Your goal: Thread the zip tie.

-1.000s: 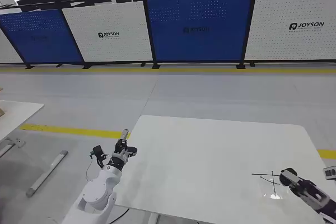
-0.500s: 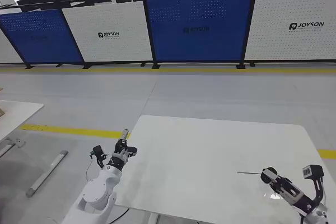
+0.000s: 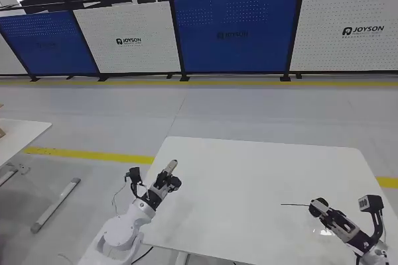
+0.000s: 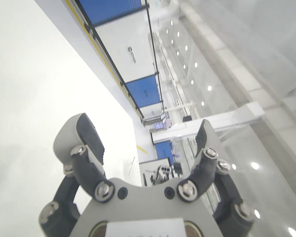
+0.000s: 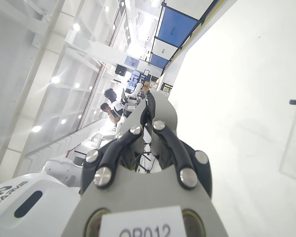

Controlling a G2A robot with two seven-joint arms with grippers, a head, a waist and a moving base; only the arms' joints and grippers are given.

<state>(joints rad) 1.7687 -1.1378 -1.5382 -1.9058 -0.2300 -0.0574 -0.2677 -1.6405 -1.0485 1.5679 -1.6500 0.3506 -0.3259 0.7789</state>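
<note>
A thin black zip tie (image 3: 296,205) lies on the white table (image 3: 252,172) near its front right corner. One end of it is held in my right gripper (image 3: 316,204). In the right wrist view that gripper (image 5: 148,96) is shut, with no strap showing between its fingers. A zip tie head (image 5: 293,102) lies on the table off to its side. My left gripper (image 3: 172,165) hangs over the table's front left edge, far from the tie. It is open (image 4: 148,134) and holds nothing.
A clear plastic sheet (image 5: 292,146) lies flat on the table beside the right gripper, showing as a faint glint (image 3: 325,232) from above. Blue and white pegboard panels (image 3: 235,36) stand across the floor beyond the table.
The right arm moved left over the crossed zip ties, and one tie now sticks out farther left. In the last half second the left gripper swung right, in over the table edge.
</note>
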